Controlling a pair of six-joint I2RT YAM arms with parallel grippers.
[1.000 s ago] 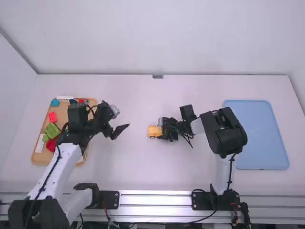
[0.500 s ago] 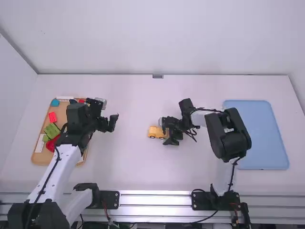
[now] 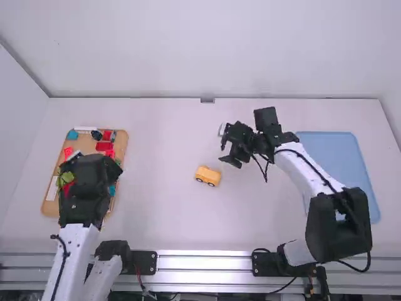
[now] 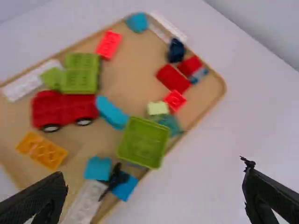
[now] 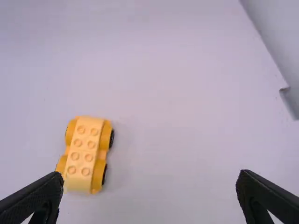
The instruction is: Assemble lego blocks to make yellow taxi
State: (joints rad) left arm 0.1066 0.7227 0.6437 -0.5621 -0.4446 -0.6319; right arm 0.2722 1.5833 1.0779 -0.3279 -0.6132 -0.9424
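Note:
On the table stands a yellow-orange car (image 3: 208, 176) with dark wheels; from the right wrist view, the car (image 5: 85, 155) has studs along its top. Beyond it and to its right, the right gripper (image 3: 226, 145) is raised and apart from it; that gripper (image 5: 150, 179) is open with nothing between its fingers. Over the parts tray (image 3: 50, 204) is the left gripper (image 3: 93, 172). In the left wrist view the left gripper (image 4: 155, 182) is open and empty above the tray's edge. An orange brick (image 4: 42, 150) lies in the tray beside a red wheeled base (image 4: 65, 108).
Around them in the tray are a green open box (image 4: 143, 142), a green brick (image 4: 80, 73), red bricks (image 4: 173, 78), blue pieces (image 4: 112, 112) and white plates (image 4: 86, 203). A flat blue tray (image 3: 338, 163) lies at the table's right side, partly under the right arm.
The right gripper has come away from the car and moved farther back. The car has turned slightly. My left gripper has swung left from the open table to above the parts tray.

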